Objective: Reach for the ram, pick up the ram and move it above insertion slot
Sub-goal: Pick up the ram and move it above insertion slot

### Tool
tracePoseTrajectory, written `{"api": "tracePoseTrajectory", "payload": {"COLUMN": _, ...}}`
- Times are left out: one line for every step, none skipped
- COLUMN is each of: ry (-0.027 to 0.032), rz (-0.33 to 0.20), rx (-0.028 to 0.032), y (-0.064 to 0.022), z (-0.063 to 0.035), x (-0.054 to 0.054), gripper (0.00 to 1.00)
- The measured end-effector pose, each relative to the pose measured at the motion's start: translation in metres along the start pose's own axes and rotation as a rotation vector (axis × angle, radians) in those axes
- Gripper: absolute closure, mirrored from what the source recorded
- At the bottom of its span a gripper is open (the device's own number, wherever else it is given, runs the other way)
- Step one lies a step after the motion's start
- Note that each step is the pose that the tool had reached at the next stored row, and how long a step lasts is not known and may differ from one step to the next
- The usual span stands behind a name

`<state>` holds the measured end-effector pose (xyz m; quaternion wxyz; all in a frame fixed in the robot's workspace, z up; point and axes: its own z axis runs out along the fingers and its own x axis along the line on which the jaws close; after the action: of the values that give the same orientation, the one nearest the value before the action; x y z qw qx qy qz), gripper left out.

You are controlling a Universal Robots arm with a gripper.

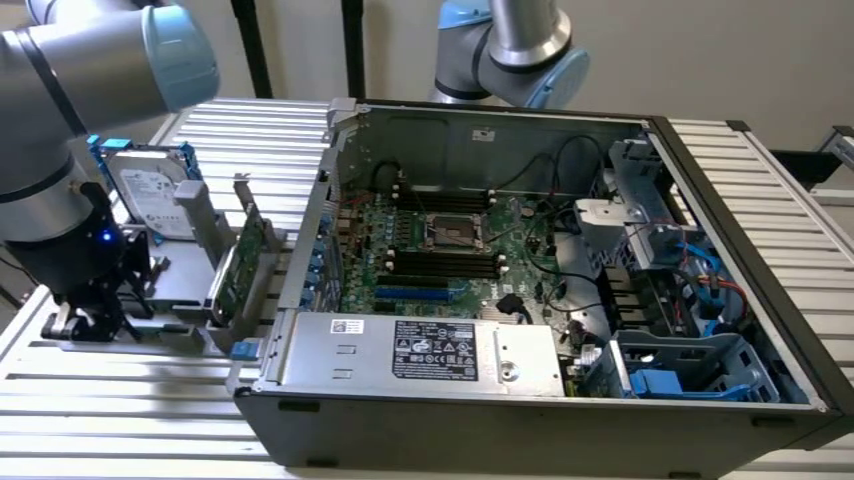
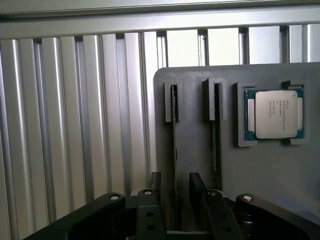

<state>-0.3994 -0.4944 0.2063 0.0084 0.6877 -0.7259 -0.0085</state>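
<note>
In the wrist view the ram (image 2: 174, 145) is a thin strip seen edge-on, standing in a slotted grey holder (image 2: 200, 150). My gripper (image 2: 175, 184) is open, with one dark finger (image 2: 155, 184) on each side of the strip's near end and a gap to it on both sides. A second thin strip (image 2: 216, 145) stands in the neighbouring slot of the holder. In the exterior view my gripper (image 1: 94, 318) hangs low over the holder at the left. The black insertion slots (image 1: 447, 265) lie on the motherboard inside the open computer case (image 1: 747, 300).
A processor chip (image 2: 274, 114) sits in a recess of the holder. A tall green expansion card (image 1: 240, 270) stands between my gripper and the case, and a hard drive stands behind my gripper. A second robot arm (image 1: 514, 50) stands behind the case. A power supply (image 1: 427, 352) fills the case's front.
</note>
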Motion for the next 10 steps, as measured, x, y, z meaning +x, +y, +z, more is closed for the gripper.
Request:
{"api": "tracePoseTrajectory", "payload": {"ry": -0.0001, "rz": -0.003, "rx": 0.0029, "y": 0.0004, "z": 0.0017, "x": 0.0000, "gripper": 0.64}}
{"api": "tracePoseTrajectory", "payload": {"ry": -0.0004, "rz": -0.005, "rx": 0.0059, "y": 0.0005, "z": 0.0030, "x": 0.0000, "gripper": 0.64}}
{"api": "tracePoseTrajectory", "payload": {"ry": -0.0004, "rz": -0.007, "rx": 0.0099, "y": 0.0006, "z": 0.0038, "x": 0.0000, "gripper": 0.64}}
{"api": "tracePoseTrajectory", "payload": {"ry": -0.0006, "rz": -0.008, "rx": 0.0132, "y": 0.0007, "z": 0.0044, "x": -0.0001, "gripper": 0.64}}
{"api": "tracePoseTrajectory", "payload": {"ry": -0.0006, "rz": -0.010, "rx": 0.0143, "y": 0.0007, "z": 0.0048, "x": -0.0003, "gripper": 0.64}}
{"api": "tracePoseTrajectory", "payload": {"ry": -0.0006, "rz": -0.011, "rx": 0.0143, "y": 0.0007, "z": 0.0050, "x": -0.0004, "gripper": 0.64}}
{"api": "tracePoseTrajectory", "payload": {"ry": -0.0006, "rz": -0.012, "rx": 0.0143, "y": 0.0009, "z": 0.0052, "x": -0.0007, "gripper": 0.64}}
{"api": "tracePoseTrajectory", "payload": {"ry": -0.0006, "rz": -0.013, "rx": 0.0143, "y": 0.0010, "z": 0.0054, "x": -0.0010, "gripper": 0.64}}
{"api": "tracePoseTrajectory", "payload": {"ry": -0.0007, "rz": -0.014, "rx": 0.0144, "y": 0.0012, "z": 0.0057, "x": -0.0015, "gripper": 0.64}}
{"api": "tracePoseTrajectory", "payload": {"ry": -0.0007, "rz": -0.016, "rx": 0.0144, "y": 0.0014, "z": 0.0058, "x": -0.0023, "gripper": 0.64}}
